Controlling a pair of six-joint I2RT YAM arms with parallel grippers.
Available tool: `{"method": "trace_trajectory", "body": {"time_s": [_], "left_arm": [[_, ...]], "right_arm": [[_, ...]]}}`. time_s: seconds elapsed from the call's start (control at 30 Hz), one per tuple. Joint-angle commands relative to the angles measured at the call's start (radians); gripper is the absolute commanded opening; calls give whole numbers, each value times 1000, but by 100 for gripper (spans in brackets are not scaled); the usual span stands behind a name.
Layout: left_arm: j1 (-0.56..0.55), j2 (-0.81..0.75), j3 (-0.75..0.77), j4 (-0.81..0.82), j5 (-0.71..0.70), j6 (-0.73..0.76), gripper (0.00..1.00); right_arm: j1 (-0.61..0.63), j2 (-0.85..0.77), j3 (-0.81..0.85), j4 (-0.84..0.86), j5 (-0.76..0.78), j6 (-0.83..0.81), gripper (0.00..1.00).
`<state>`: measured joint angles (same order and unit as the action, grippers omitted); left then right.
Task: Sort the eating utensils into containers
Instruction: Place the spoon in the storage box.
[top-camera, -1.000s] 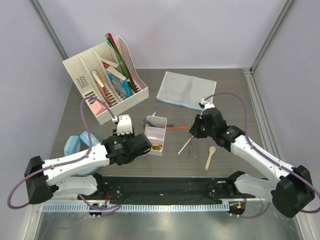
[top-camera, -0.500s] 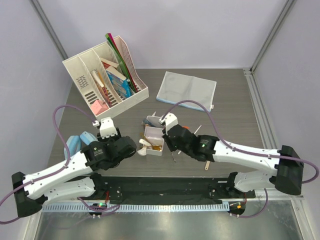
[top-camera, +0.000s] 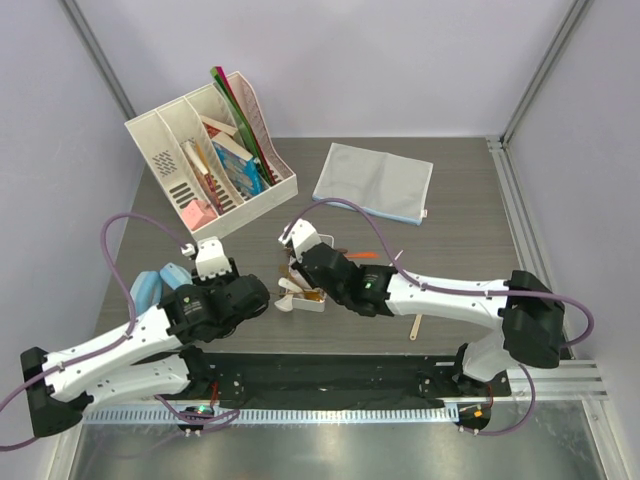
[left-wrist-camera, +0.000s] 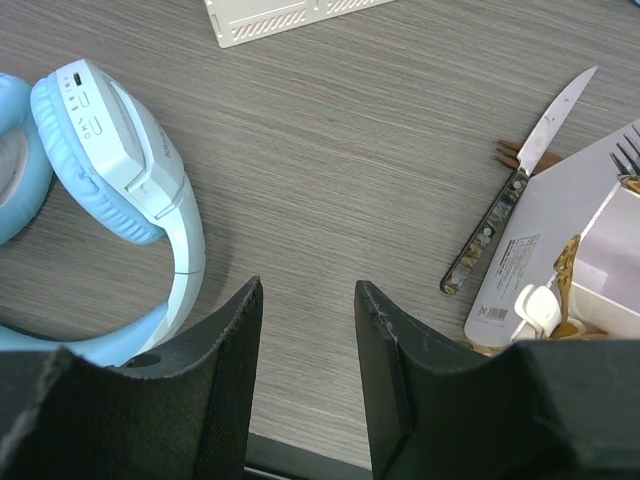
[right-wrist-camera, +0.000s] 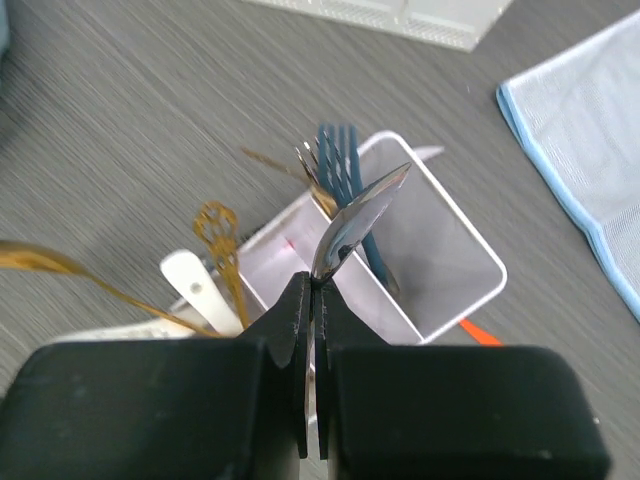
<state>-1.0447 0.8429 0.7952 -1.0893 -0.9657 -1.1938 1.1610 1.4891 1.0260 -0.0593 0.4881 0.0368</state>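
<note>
Now that my right arm has swung across from the far side of the table (left-wrist-camera: 330, 120), its claw (right-wrist-camera: 312, 285) hangs right over the container (right-wrist-camera: 460, 305). It is clamped tight on a silver utensil (right-wrist-camera: 350, 225) that juts up and forward past the fingertips. Just ahead of and below that claw, a blue fork (right-wrist-camera: 345, 170) leans in one compartment. Off to the claw's left, a gold piece (right-wrist-camera: 215, 235) and a white ceramic spoon (right-wrist-camera: 195, 285) poke out of the other end.

My left arm has pulled back from the box. Its claw (left-wrist-camera: 307, 290) stands apart, holding nothing over bare table, with blue headphones (left-wrist-camera: 110, 170) to its left. A knife (left-wrist-camera: 520, 190) lies ahead and to its right, beside the container.

I read the carry as finished, so lowering and letting go into the right slot comes next. The knife, and a wooden spoon (top-camera: 413, 323) back along my right arm and well clear of its claw, look unsorted
</note>
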Motion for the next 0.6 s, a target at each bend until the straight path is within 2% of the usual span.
{"method": "trace_trajectory", "body": {"time_s": [0.0, 0.23, 0.37, 0.57], "left_arm": [[6, 16, -11, 14, -18, -12, 43], [5, 36, -2, 23, -21, 7, 43], [6, 41, -1, 28, -22, 19, 43], [6, 53, 2, 29, -16, 25, 42]], "right_arm": [[26, 17, 78, 125, 18, -31, 1], [35, 83, 13, 298, 17, -129, 1], [35, 109, -72, 451, 33, -187, 1], [35, 112, -128, 498, 21, -216, 1]]}}
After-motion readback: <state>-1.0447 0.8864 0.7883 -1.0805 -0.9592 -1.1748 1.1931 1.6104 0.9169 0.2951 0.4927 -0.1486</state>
